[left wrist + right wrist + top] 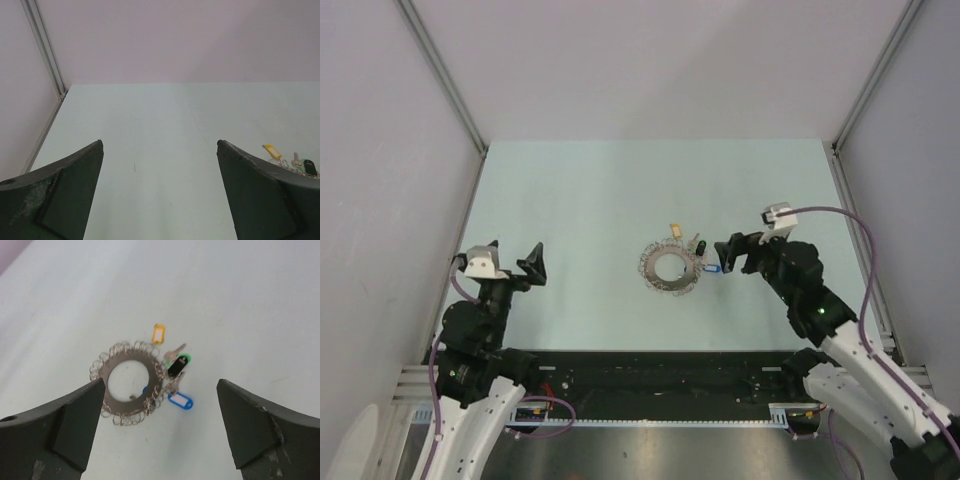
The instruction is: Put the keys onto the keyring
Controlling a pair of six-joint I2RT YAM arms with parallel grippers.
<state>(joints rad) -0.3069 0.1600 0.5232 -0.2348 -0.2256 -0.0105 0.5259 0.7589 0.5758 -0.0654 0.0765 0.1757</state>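
**Right tool nearest the keys, wide and empty**

The pale worktop (580, 190) carries everything, and all of it sits on my right tool's side. My left tool (515, 250) hangs with its fingers spread wide and nothing between them. From it the cluster lies far off to the right, well apart, and its own camera catches only a few tags at the edge of view.

My right tool (160, 384) is also spread wide and holds nothing. It hovers above the worktop, pointing at the cluster. The keyring (131, 356) lies flat ahead of it and a little to the left, with its fringe of small wire loops showing all round.

The keys (700, 247) are bunched on the side of the keyring nearest this tool, straight ahead between the fingers. The blue tag (180, 401) is closest to me, just beside the ring's rim, and its long axis runs roughly across, in line with my finger gap. The black tag (176, 368) and green tag (184, 359) lie beyond it, slanting away to the right. The yellow tag (158, 333) is farthest and points almost directly away. I cannot tell whether any key is already hooked into a loop.

In my judgement the right arm should make the pick, taking the blue tag first after turning the wrist so the fingers close across its narrow width.
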